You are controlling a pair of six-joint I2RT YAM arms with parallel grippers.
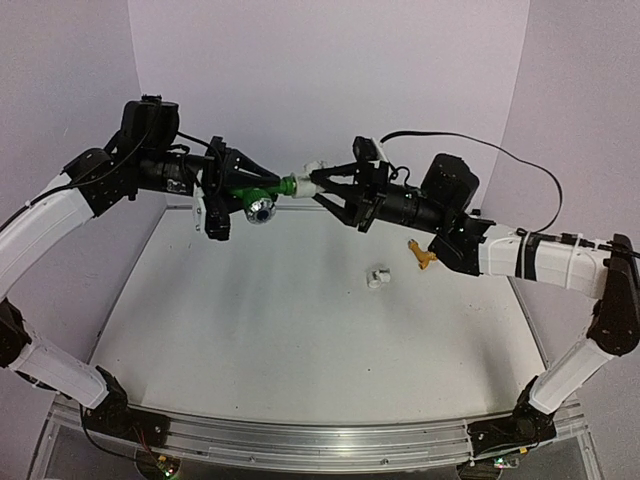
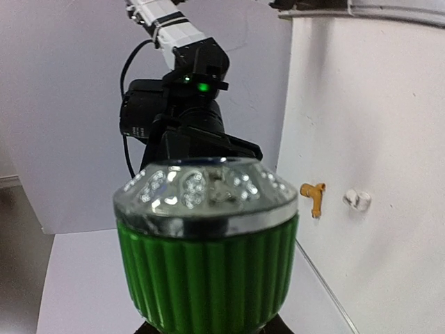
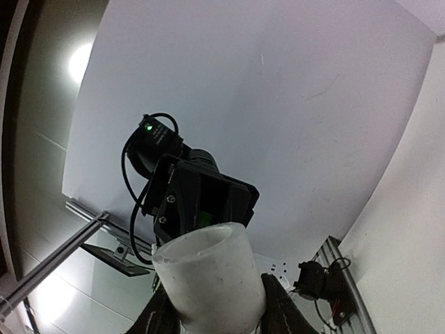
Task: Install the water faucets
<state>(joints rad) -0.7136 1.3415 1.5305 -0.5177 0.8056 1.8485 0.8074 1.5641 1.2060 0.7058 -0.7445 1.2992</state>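
My left gripper [image 1: 243,192] is shut on the green faucet [image 1: 258,197] and holds it level above the far side of the table. Its ribbed green and chrome knob [image 2: 208,243] fills the left wrist view. My right gripper [image 1: 324,186] is shut on a white pipe fitting [image 1: 313,178]. This fitting sits between dark fingers [image 3: 278,313] in the right wrist view [image 3: 208,278]. The faucet's green end [image 1: 289,185] meets the fitting in mid-air between the two grippers. The yellow-gold faucet [image 1: 425,257] lies on the table under the right arm and also shows in the left wrist view [image 2: 313,197].
A second white pipe fitting [image 1: 378,277] lies on the white table [image 1: 280,340] near its middle, left of the yellow-gold faucet; it also shows in the left wrist view [image 2: 357,200]. White walls close the back and sides. A metal rail [image 1: 300,440] runs along the near edge.
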